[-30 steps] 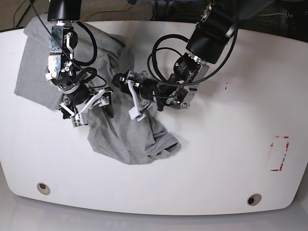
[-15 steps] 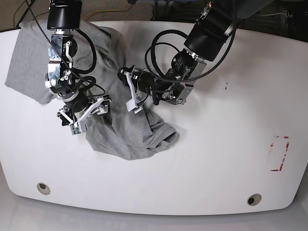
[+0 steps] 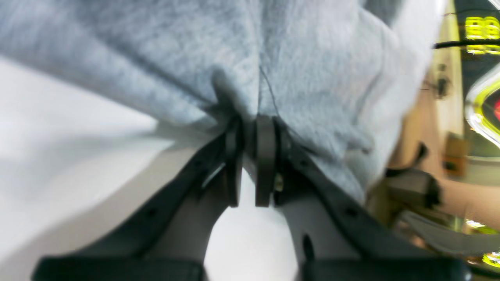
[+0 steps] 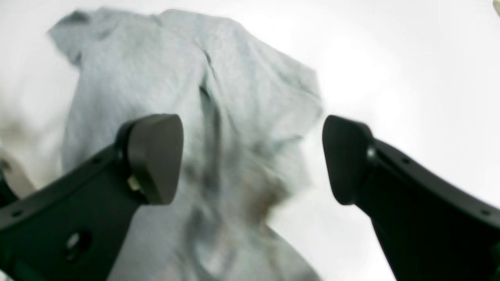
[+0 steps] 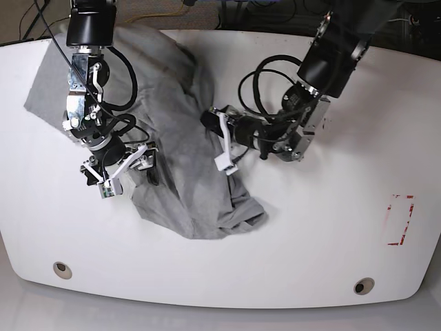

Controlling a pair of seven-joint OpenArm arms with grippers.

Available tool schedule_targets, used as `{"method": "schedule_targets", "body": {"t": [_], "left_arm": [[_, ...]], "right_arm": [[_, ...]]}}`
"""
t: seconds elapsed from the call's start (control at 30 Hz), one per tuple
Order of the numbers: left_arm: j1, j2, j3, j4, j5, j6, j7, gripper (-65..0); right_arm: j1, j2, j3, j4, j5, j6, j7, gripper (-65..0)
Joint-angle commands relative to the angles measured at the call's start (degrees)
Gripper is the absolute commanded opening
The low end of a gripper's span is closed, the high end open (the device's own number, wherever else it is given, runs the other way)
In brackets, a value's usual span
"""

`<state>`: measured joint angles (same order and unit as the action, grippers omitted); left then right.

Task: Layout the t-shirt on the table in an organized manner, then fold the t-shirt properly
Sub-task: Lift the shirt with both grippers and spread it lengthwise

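The grey t-shirt [image 5: 180, 189] lies crumpled on the white table [image 5: 310, 241], running from the far left corner down to the middle. My left gripper [image 5: 219, 138] sits at the shirt's right edge. In the left wrist view this gripper [image 3: 250, 127] is shut, with a pinch of the t-shirt [image 3: 304, 70] between its dark fingers [image 3: 266, 156]. My right gripper [image 5: 124, 171] stands open over the shirt's left side. The right wrist view shows it [image 4: 254, 156] spread wide above the blurred t-shirt [image 4: 164, 78], holding nothing.
A red tape mark [image 5: 400, 221] lies at the table's right side. Two round grommet holes [image 5: 62, 269] [image 5: 363, 285] sit near the front edge. Black cables loop around both arms above the shirt.
My left gripper has shut on the shirt and moved right, dragging the fabric with it. The shirt's lower bunch has shifted right. The right gripper has stayed open and nearly in place.
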<state>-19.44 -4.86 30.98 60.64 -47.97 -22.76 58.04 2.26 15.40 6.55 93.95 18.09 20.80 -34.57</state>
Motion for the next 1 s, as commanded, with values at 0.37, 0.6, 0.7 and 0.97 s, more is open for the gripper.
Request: {"method": "schedule_targets", "body": {"t": [0.37,0.6,0.7,0.97], "left_arm": [[-6.0,-13.2,1.1,0.1,6.4,-11.6,5.1,-60.7],[-9.9,-18.2,5.7,6.0,6.3,-15.4,5.4,-60.7],[-12.3,-19.3,8.8,7.6,6.3,-15.5,5.4,-60.7],[-15.9,-19.7,12.0,10.0,6.3,-17.2,5.1,-60.7]], "right_arm": [[3.4,0.4,-0.3,-2.5,1.0,0.1,1.5,-12.5],[6.3,-1.7,-0.3,-5.4,0.7,0.2,1.5,-12.4],[8.2,-2.4,-0.3,-8.0,0.7,0.2,1.5,-12.4],[16.9,-5.0,-0.3,-20.9,0.5,0.5,1.6,-12.4]]}}
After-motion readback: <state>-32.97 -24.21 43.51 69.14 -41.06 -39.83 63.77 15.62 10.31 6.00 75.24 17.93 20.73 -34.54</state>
